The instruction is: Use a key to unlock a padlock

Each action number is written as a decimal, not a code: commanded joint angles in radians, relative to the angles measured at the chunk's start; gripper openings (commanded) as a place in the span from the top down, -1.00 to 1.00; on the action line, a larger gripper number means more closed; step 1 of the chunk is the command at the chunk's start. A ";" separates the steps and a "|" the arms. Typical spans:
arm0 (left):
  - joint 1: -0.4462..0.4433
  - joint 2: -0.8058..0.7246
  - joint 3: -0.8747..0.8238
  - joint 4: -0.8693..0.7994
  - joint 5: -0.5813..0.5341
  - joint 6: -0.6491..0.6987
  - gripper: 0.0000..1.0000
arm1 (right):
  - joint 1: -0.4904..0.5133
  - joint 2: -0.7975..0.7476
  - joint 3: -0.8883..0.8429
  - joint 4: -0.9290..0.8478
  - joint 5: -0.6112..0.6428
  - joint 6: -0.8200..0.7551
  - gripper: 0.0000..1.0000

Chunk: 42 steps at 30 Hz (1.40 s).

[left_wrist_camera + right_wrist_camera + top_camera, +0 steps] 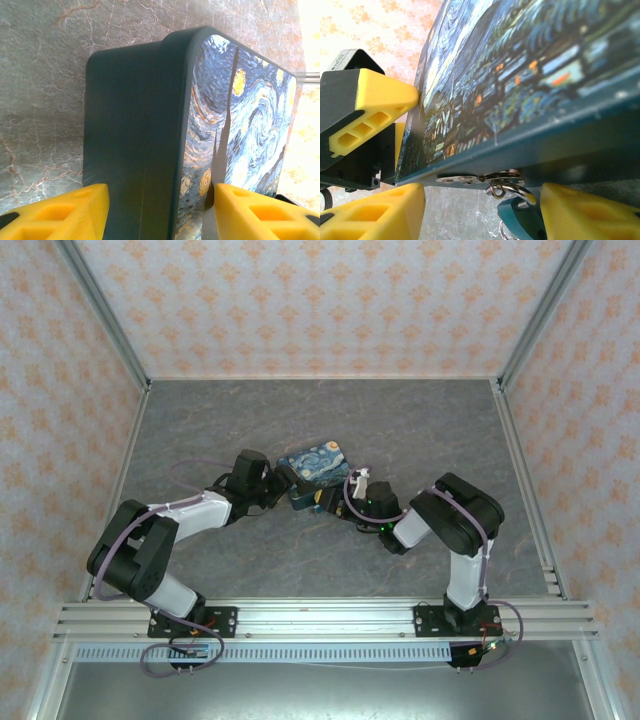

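Note:
The teal padlock [520, 221] hangs by its metal shackle [512, 190] from the hasp [470, 178] on the edge of a blue-and-yellow painted tin [313, 470]. My right gripper [480, 215] is open around it. Its right finger [590, 210] is close beside the padlock body, and its left finger [370, 215] stands well apart. My left gripper [160, 215] is shut on the tin [135, 125], one finger [55, 212] on the dark underside and one [265, 210] on the painted lid. A thin metal ring [504, 233] shows below the padlock. The key is hidden.
The tin is tipped up off the grey marbled table [430, 420] between both wrists. The left gripper's yellow fingertip [395, 97] presses the lid in the right wrist view. Patterned walls [320, 300] and aluminium rails [525, 490] enclose the table.

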State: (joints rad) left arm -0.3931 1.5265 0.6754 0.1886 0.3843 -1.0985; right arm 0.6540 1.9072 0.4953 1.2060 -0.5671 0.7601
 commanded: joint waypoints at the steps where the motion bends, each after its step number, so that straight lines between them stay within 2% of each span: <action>1: -0.015 0.027 -0.005 -0.132 -0.024 0.005 -0.13 | 0.006 -0.003 0.007 0.096 -0.011 0.003 -0.09; 24: -0.013 0.037 0.003 -0.140 -0.027 0.006 -0.13 | 0.004 -0.063 -0.050 0.017 0.042 0.017 0.60; 30: -0.014 0.037 -0.001 -0.138 -0.030 0.006 -0.12 | 0.004 -0.069 -0.058 -0.001 0.051 0.025 0.68; 36: -0.015 0.038 -0.001 -0.137 -0.031 0.006 -0.12 | 0.006 -0.075 -0.055 -0.021 0.044 0.026 0.63; 42: -0.014 0.037 0.000 -0.138 -0.031 0.005 -0.12 | 0.005 -0.074 -0.052 -0.035 0.043 0.027 0.80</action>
State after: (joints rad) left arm -0.3996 1.5276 0.6865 0.1696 0.3847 -1.0985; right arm 0.6559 1.8637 0.4465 1.1652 -0.5323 0.7868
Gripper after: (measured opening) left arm 0.562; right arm 0.105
